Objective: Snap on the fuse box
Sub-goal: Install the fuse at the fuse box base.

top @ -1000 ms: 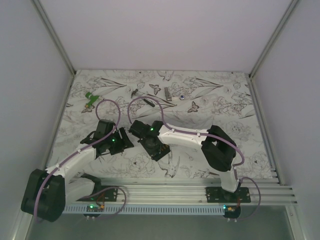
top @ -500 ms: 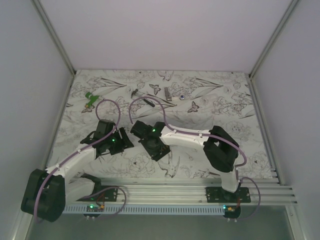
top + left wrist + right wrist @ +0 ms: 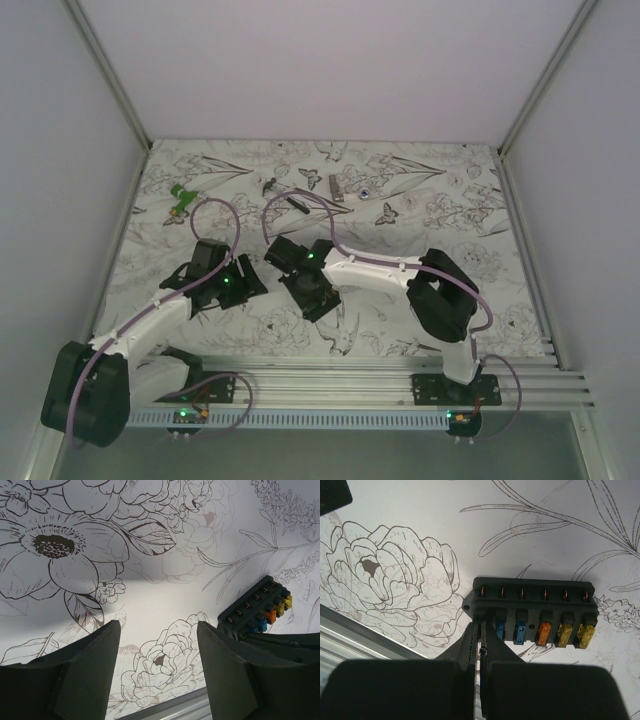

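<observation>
The fuse box [image 3: 535, 605] is a flat black box lying on the flowered mat, with two blue, one orange and two yellow fuses in a row. In the top view the fuse box [image 3: 316, 298] lies under my right gripper. My right gripper [image 3: 483, 625] is shut, its tips against the box's leftmost slot. A thin dark strip shows between its fingers; I cannot tell what it is. My left gripper [image 3: 159, 630] hangs open over bare mat with nothing between its fingers, and the fuse box [image 3: 255, 612] lies just to its right.
A green plastic piece [image 3: 180, 200] lies at the far left of the mat. A thin dark stick [image 3: 297, 204] and a small grey part [image 3: 337, 187] lie at the back. The aluminium rail [image 3: 340, 385] runs along the near edge.
My right wrist has shifted slightly to the right over the fuse box. The left arm has stayed where it was, jaws unchanged.
</observation>
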Controlling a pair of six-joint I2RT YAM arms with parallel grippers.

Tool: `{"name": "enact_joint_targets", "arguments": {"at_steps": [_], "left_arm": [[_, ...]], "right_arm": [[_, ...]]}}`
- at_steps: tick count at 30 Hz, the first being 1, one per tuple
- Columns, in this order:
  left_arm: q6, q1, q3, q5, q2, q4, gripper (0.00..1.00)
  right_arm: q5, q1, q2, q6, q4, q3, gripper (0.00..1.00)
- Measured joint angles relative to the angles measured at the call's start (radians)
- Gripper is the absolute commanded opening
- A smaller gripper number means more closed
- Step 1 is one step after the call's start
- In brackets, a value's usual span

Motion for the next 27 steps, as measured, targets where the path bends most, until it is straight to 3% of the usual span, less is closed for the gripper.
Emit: {"name": "enact_joint_targets", "arguments": {"at_steps": [13, 17, 27], "left_arm": [[0.000, 0.000, 0.000, 0.005, -0.007, 0.000, 0.66], [0.000, 0.000, 0.000, 0.026, -0.013, 0.000, 0.67], [-0.014, -0.008, 0.000, 0.084, -0.018, 0.000, 0.70]], "right_arm": [[-0.012, -0.006, 0.008, -0.022, -0.016, 0.033, 0.02], [0.014, -0.002, 0.001, -0.024, -0.018, 0.044, 0.09], [0.115, -0.013, 0.000, -0.052, -0.019, 0.062, 0.40]]}}
